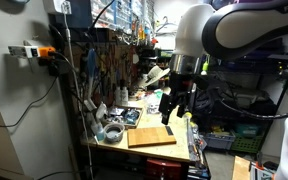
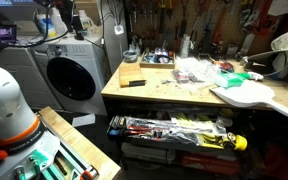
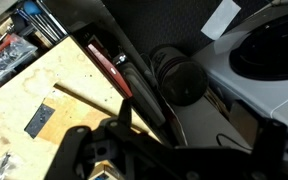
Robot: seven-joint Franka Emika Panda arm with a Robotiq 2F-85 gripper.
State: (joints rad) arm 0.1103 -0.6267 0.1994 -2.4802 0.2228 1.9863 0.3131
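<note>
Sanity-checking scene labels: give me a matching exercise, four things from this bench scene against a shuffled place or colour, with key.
1 wooden board
2 washing machine
3 guitar-shaped piece
4 pincer

A stands on the floor beside the bench
B white, lying on the bench
C hangs above the bench
D tan, flat on the bench

Pairs: 1-D, 2-A, 3-B, 4-C

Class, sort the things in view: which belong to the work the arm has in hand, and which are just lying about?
In hand: gripper, open, nearest the wooden board.
Lying about: washing machine, white guitar-shaped body, tool drawer, hanging tools.
</note>
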